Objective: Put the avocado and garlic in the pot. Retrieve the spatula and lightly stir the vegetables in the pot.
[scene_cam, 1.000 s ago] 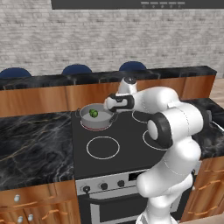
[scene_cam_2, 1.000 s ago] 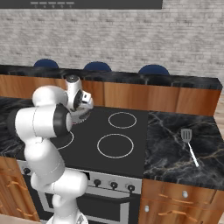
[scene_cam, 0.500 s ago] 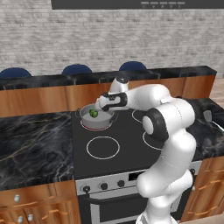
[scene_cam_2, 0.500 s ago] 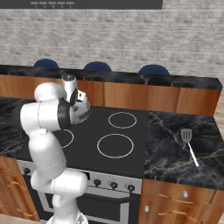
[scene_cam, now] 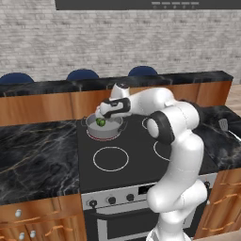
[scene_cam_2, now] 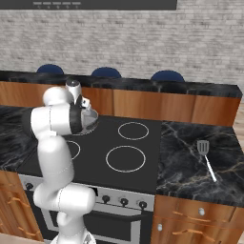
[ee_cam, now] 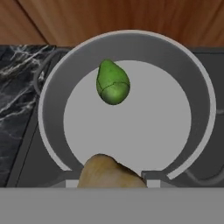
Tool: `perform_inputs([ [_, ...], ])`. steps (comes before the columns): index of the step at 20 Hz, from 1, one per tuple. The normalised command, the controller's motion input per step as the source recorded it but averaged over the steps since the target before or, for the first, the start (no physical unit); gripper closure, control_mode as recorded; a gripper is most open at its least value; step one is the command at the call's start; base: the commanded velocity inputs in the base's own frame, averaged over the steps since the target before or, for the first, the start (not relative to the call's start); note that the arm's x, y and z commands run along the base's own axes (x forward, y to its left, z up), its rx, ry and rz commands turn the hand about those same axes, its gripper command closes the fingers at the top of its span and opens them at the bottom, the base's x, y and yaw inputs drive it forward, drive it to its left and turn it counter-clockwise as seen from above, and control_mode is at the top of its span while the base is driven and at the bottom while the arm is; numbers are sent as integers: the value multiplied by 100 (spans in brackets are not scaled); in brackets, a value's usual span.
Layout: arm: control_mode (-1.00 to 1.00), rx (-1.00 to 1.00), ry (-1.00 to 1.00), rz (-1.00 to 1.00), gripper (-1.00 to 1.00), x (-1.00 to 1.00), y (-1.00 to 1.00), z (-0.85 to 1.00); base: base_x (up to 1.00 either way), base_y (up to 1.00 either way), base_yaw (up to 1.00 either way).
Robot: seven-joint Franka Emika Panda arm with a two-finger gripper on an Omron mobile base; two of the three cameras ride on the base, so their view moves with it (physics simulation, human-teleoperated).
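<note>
Beige garlic (ee_cam: 109, 171) sits gripped in the tool (ee_cam: 111, 177) above the pot's (ee_cam: 52, 87) six-o'clock rim, avocado (ee_cam: 113, 83) already inside near twelve o'clock. Released now, the garlic may strike the rim and roll onto the stove (scene_cam: 136, 155). The spatula (scene_cam_2: 206, 156) waits on the counter (scene_cam_2: 190, 157).

matt grey metal pot (ee_cam: 52, 100), glossy black marbled stone counter (scene_cam: 33, 155), warm wood cabinets (scene_cam_2: 138, 102)

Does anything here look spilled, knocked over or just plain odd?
Nothing stands out. The pot sits upright on the stove with the avocado inside, the hand holds the garlic above it, and the spatula lies flat on the counter.
</note>
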Motion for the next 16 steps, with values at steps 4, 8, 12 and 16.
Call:
perform_inputs([
  [4,-100,-2,0,0,100,8,0,-46,0,0,0],
  [8,-100,-3,0,0,100,15,0,-44,0,0,0],
  [12,-100,0,0,1,100,27,1,-4,0,0,0],
  [16,-100,0,0,0,100,33,2,0,0,0,0],
])
